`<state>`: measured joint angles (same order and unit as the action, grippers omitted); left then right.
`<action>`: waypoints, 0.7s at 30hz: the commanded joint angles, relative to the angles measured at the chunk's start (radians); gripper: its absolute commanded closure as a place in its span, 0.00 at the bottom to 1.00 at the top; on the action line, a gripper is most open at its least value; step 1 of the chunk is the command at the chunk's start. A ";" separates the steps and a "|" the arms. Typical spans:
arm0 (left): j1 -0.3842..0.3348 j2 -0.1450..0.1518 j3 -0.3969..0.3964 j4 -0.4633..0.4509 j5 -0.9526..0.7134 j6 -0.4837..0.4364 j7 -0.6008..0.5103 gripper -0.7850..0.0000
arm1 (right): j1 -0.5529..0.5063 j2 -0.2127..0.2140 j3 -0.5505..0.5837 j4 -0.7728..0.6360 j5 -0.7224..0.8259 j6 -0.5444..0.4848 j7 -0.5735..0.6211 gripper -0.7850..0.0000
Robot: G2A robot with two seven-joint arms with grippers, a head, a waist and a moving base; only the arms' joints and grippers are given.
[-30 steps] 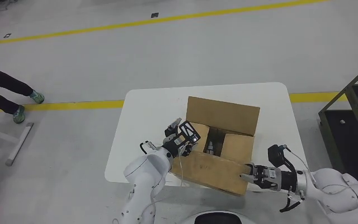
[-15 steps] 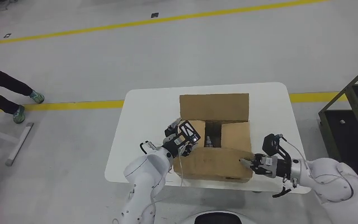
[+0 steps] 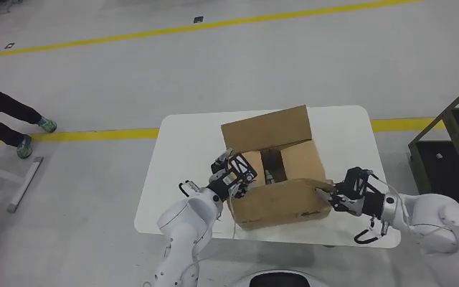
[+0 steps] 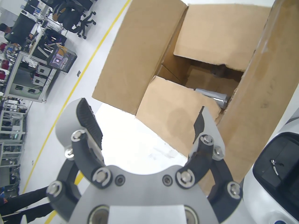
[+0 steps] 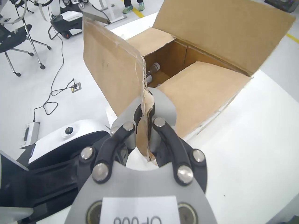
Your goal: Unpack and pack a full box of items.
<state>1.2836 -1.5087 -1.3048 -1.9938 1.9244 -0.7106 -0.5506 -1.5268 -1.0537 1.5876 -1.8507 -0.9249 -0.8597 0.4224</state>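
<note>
A brown cardboard box point(image 3: 276, 204) stands open in the middle of the white table point(image 3: 179, 143), its long flaps raised or spread, its short side flaps folded inward. Inside lies a grey cylindrical item point(image 4: 213, 96), seen as a dark bottle-like shape point(image 5: 153, 68) in the right wrist view. My right gripper point(image 5: 146, 110) is shut on the torn corner of the near long flap, at the box's right end point(image 3: 331, 195). My left gripper point(image 4: 144, 122) is open at the box's left end point(image 3: 233, 172). One of its fingers point(image 5: 93, 15) sits at the near flap's other corner, and the short side flap point(image 4: 177, 117) lies just beyond it.
Bare tabletop lies to the left of the box and along the right end point(image 3: 358, 136). The near table edge is close under the box. A dark rack point(image 3: 437, 161) stands on the floor off the table's right side.
The box has turned counter-clockwise as seen from above, its right end swinging away from me. My right gripper moved with it and has just shut on the flap corner. The left gripper stayed put.
</note>
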 commanded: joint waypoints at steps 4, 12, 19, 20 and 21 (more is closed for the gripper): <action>-0.033 0.001 0.039 -0.017 -0.010 -0.030 -0.073 0.00 | -0.059 -0.003 0.002 -0.027 -0.144 0.023 -0.162 1.00; -0.067 0.001 0.106 0.012 -0.040 -0.059 -0.195 0.00 | -0.111 -0.004 -0.013 -0.028 -0.276 0.062 -0.327 0.78; -0.064 0.010 0.119 -0.013 -0.053 -0.113 -0.213 0.00 | -0.124 -0.002 -0.003 -0.009 -0.216 0.037 -0.372 0.00; -0.062 0.012 0.120 -0.019 -0.053 -0.120 -0.212 0.00 | -0.128 -0.001 0.005 -0.008 -0.199 0.032 -0.381 0.00; -0.059 0.014 0.121 -0.025 -0.057 -0.129 -0.210 0.00 | -0.135 0.000 0.014 -0.005 -0.175 0.022 -0.385 0.00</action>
<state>1.2214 -1.4967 -1.1849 -2.0126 1.8702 -0.8313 -0.7625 -1.6556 -1.0546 1.5928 -1.8578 -1.1227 -0.8294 0.0423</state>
